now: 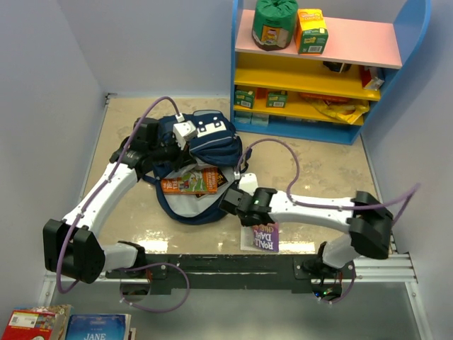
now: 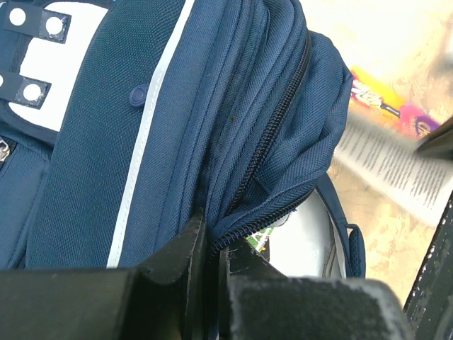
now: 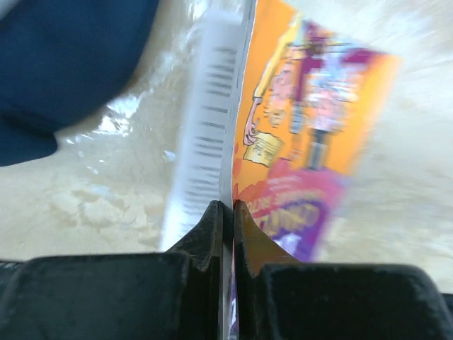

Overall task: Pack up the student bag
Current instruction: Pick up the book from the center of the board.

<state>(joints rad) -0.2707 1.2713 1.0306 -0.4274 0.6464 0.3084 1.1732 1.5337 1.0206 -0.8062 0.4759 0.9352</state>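
The navy student bag (image 1: 202, 152) lies in the middle of the table, its mouth open toward the arms, with an orange book (image 1: 191, 183) sticking out of it. My left gripper (image 1: 168, 150) is shut on the bag's zipper edge (image 2: 233, 227) and holds the opening up; white lining (image 2: 304, 241) shows inside. My right gripper (image 1: 237, 200) is shut on the cover of an orange and purple Roald Dahl book (image 3: 311, 134), which hangs open below the bag's mouth (image 1: 260, 237). The bag shows dark blue at the top left of the right wrist view (image 3: 64, 64).
A blue shelf unit (image 1: 318, 71) with pink and yellow shelves stands at the back right, holding green and orange packs. More books (image 1: 67, 326) lie below the table's front rail at bottom left. Grey walls close in both sides.
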